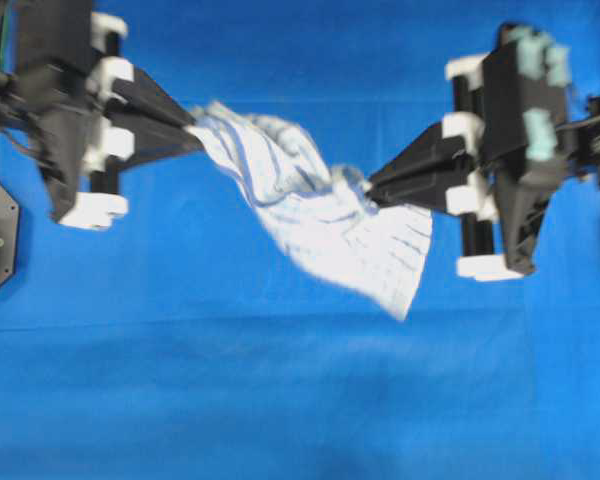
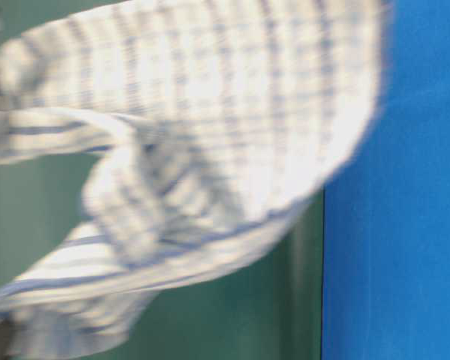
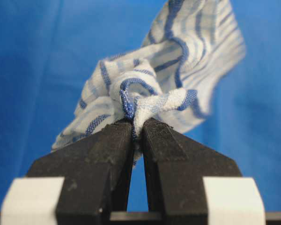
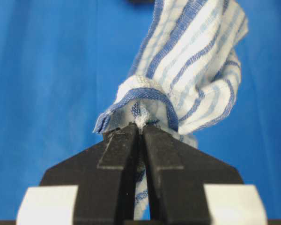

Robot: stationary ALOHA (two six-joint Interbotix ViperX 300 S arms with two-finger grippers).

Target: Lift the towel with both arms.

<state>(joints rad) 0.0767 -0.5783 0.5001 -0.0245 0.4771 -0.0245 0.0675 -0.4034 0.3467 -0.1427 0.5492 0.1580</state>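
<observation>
Left gripper (image 3: 137,126) is clamped on a bunched corner of the towel (image 1: 315,210); right gripper (image 4: 141,127) is pinched on the opposite corner, jaws nearly touching on both. Towel hangs between them above the blue cloth (image 1: 280,400), left grip at its 10 o'clock, right grip at 3 o'clock, a loose flap drooping toward 5 o'clock. Table-level view is blurred striped fabric, a green surface and the blue cloth.

a plain blue table cloth (image 1: 280,400) fills the overhead view from edge to edge. in the table-level view, a dull green surface (image 2: 232,315) lies just left of the cloth, meeting it along one straight edge.
</observation>
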